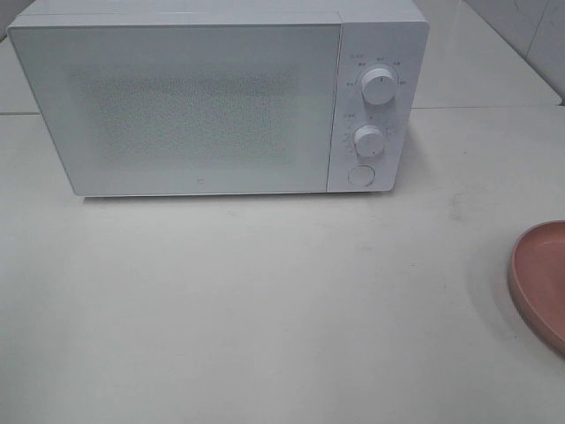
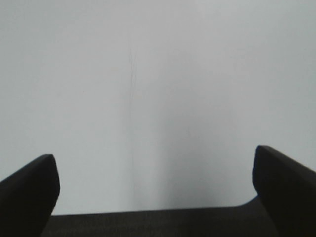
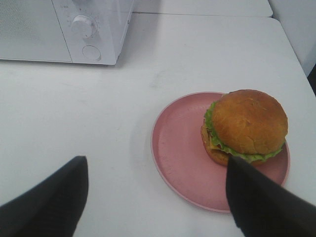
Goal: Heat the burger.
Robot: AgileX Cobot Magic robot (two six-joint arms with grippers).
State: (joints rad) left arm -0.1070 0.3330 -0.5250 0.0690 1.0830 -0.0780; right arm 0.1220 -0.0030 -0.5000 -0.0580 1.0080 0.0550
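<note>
Right end effector (image 3: 153, 197) tips in frame, burger (image 3: 246, 126) clear, plate (image 1: 543, 278) edge-cut

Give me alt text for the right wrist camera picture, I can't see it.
A burger sits off-centre on a pink plate on a white table, with the right gripper open above the table beside the plate, holding nothing. A white microwave stands farther off, door shut.

On the bench (image 1: 265, 309) there are one white microwave (image 1: 177, 106) with two round dials (image 1: 378, 86) and one round button (image 1: 360, 175), one pink plate (image 3: 182, 153), and one burger (image 3: 247, 126).
</note>
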